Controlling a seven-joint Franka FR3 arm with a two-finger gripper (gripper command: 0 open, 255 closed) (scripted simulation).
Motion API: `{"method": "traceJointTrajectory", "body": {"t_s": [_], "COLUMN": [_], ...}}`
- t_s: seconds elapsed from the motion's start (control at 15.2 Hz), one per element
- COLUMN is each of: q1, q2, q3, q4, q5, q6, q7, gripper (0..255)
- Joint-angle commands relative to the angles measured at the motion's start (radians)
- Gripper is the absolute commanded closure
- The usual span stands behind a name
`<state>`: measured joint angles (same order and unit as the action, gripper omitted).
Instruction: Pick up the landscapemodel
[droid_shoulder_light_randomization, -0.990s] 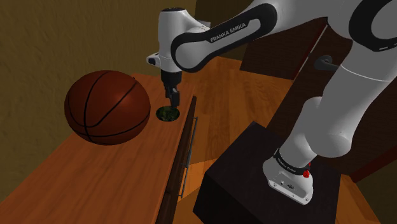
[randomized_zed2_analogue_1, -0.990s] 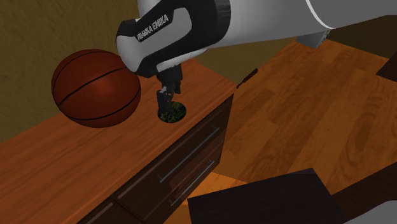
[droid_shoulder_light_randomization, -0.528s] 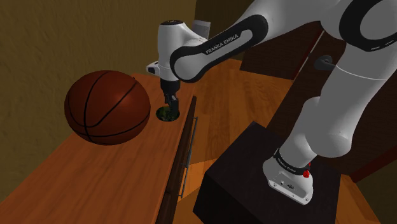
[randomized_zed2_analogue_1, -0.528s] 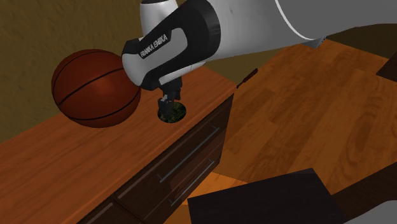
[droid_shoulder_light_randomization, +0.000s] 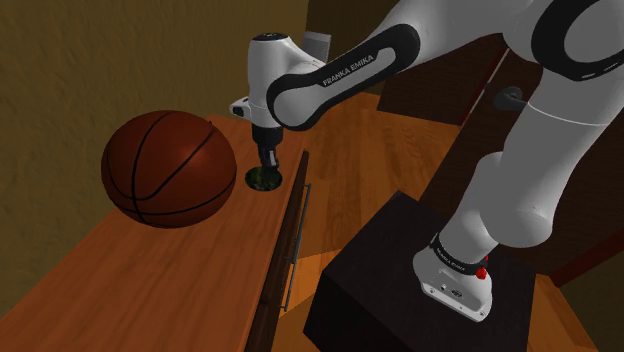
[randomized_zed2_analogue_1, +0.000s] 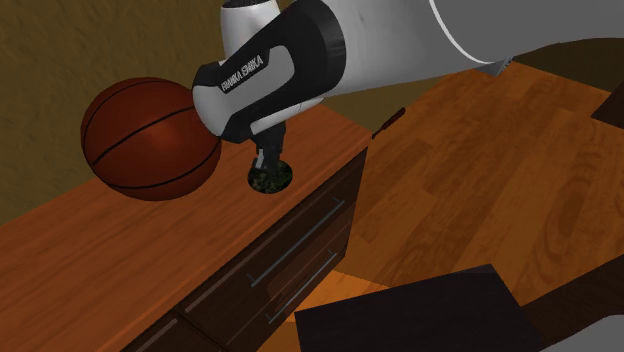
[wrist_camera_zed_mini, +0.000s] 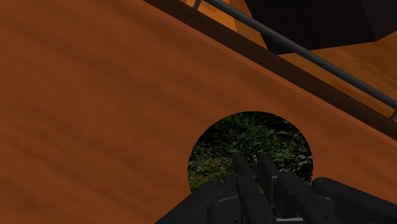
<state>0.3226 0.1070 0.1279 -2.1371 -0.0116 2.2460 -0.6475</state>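
As hand (wrist_camera_zed_mini: 252, 160) pts down, landscapemodel (wrist_camera_zed_mini: 254, 130) directly under

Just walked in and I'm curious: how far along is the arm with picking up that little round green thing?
Done: the approach, the gripper is down at the dark green landscape model, beside the basketball. In hand: the grasp; whether it is clamped cannot be told. Left: the lift, since the model lies flat on the wooden top.

gripper (randomized_zed2_analogue_1: 266, 168) has come down since 1 s ago: it was hovering clear, and its tips now sit in the landscape model (randomized_zed2_analogue_1: 281, 180) right under it. The forearm dropped with it. The fingers (wrist_camera_zed_mini: 242, 167) have narrowed, nearly together on the model.
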Motion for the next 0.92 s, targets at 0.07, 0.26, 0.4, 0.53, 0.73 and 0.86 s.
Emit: {"method": "traceJointTrajectory", "body": {"t_s": [0.07,0.26,0.4,0.53,0.73,0.86], "q1": [0.000,-0.001,-0.001,-0.001,-0.001,-0.002], "q2": [-0.003,-0.024,-0.037,-0.049,-0.066,-0.076], "q3": [0.000,0.000,0.001,0.001,0.001,0.001], "q4": [-0.003,0.015,0.027,0.041,0.062,0.078], "q5": [0.000,0.004,0.006,0.008,0.011,0.012], "q6": [-0.001,-0.039,-0.064,-0.090,-0.128,-0.154], "q7": [0.000,-0.002,-0.004,-0.005,-0.007,-0.008], "gripper": [255,255,255,255,255,255]}}
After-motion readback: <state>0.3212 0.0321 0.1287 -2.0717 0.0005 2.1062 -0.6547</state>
